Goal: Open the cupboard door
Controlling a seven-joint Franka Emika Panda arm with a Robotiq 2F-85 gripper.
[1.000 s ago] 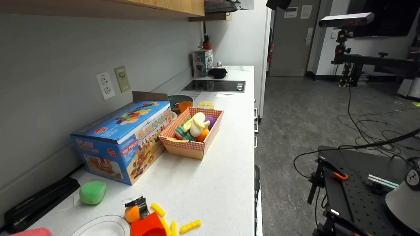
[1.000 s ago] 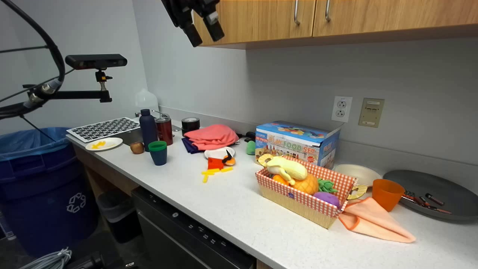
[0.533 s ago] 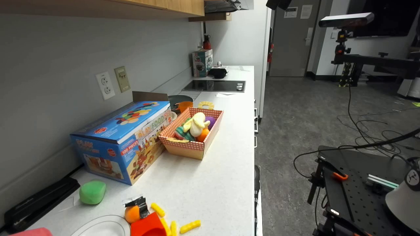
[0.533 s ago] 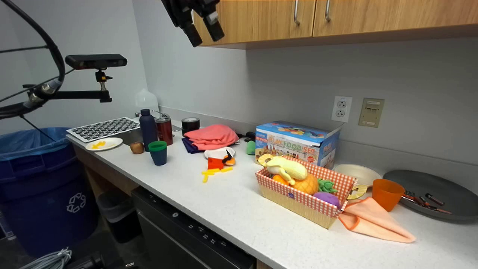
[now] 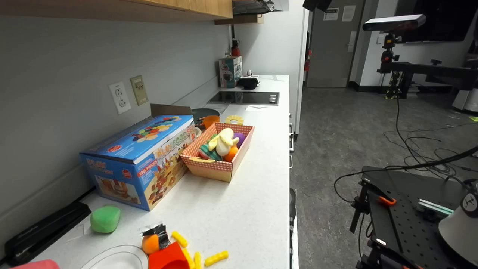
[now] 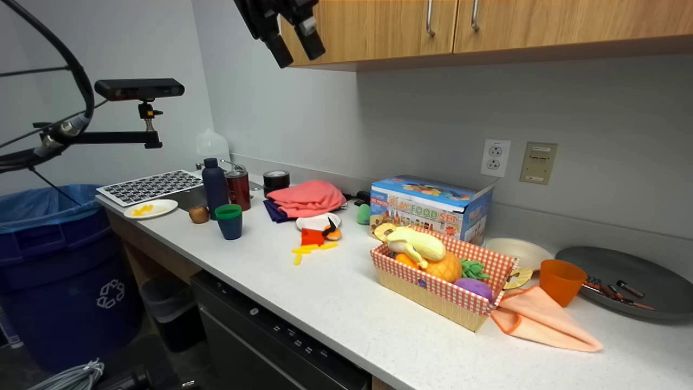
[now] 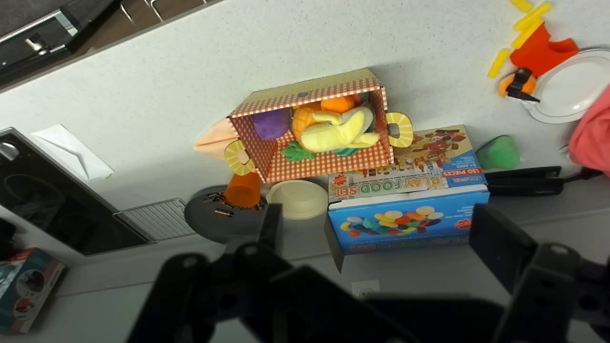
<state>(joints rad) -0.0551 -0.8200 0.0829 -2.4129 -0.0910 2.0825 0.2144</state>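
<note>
1. The hand (image 6: 297, 50) is being held high, above and to the left of the play food box (image 6: 427, 207) in an exterior view; its two fingers (image 7: 500, 247) are being shown spread wide apart in the wrist view.
2. The cupboard door (image 6: 373, 32) is being seen only in part, overhead, higher than the play food box; it is being shown flush with a matching door (image 6: 568, 24), and metal handles (image 6: 429, 19) are being borne by both near the seam.
3. In an exterior view, the hand is being seen close to the cupboard underside (image 5: 93, 9).
4. On the surface (image 6: 325, 292), just in front of the box, a checked basket (image 6: 425, 297) is being occupied by a plush banana (image 6: 422, 244), a plush pineapple (image 6: 445, 269) and a purple toy (image 6: 472, 287).
5. In an exterior view, an orange cup (image 6: 560, 281), a pale bowl (image 6: 517, 251), a dark pan (image 6: 601, 260) and a peach cloth (image 6: 549, 325) are being supported to the right of the box.
6. To its left, a white plate (image 6: 313, 222), a red toy carton (image 6: 311, 237), yellow sticks (image 6: 298, 259), a coral cloth (image 6: 311, 196) and a dark bottle (image 6: 215, 187) are being supported.
</note>
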